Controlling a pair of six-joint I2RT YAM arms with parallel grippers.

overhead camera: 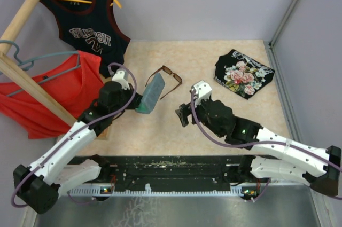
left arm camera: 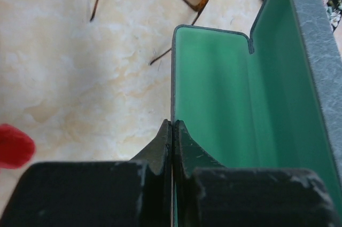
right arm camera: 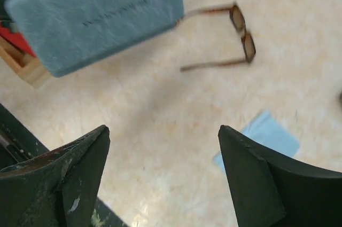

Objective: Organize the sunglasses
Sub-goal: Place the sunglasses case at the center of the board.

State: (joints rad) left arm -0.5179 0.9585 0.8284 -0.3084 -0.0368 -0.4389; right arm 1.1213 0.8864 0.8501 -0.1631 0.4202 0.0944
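Sunglasses are judged light and fragile, best taken at the bridge; the glasses case is clamped by the left gripper, the right gripper is spread.

The black jersey hanging at the bench's far left corner bears an arched line of white letters, too small to read, above a large number that seems to begin with 2. The grey-blue case carries one short line of dark print on its outer face, blurred beyond reading. The floral garment near the far right corner shows illegible pale script.
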